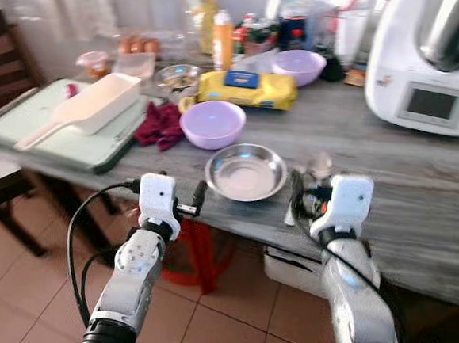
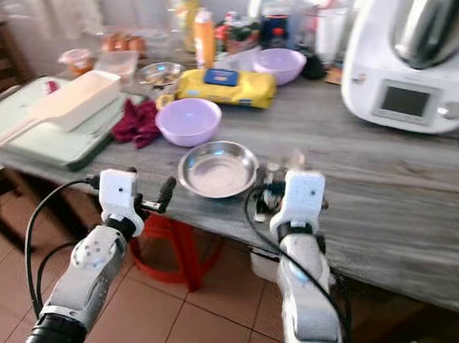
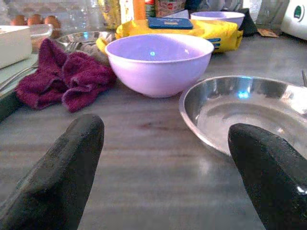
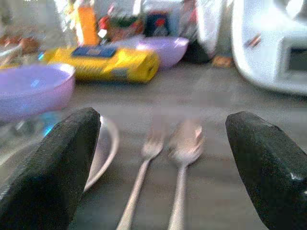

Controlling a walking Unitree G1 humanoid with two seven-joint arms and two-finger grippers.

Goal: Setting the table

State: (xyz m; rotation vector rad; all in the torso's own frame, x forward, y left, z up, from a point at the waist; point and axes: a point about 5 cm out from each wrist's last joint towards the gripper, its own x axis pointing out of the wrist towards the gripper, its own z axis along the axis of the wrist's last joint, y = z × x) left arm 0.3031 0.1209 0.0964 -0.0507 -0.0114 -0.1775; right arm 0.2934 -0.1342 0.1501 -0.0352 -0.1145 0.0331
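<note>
Right wrist view blurs fork point(image 4: 144, 177) and spoon point(image 4: 184, 158) — both hands point(image 4: 163, 158) point(image 3: 163, 163) spread apart, empty.

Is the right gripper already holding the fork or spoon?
No. The right gripper is open, with the fork and spoon lying untouched between its fingers.

Shallow round stainless-steel dish point(image 1: 246, 172): upright, empty, set near the front edge of the grey wood-grain table point(image 1: 418, 194). Lilac plastic bowl point(image 1: 212, 123): upright, just behind the dish, toward the robot's left. Metal fork point(image 4: 141, 183) and metal spoon point(image 4: 183, 158): laid flat side by side, close together, just beside the dish on its right, handles toward the table's front edge. Second lilac bowl point(image 1: 299, 66): upright, further back.
</note>
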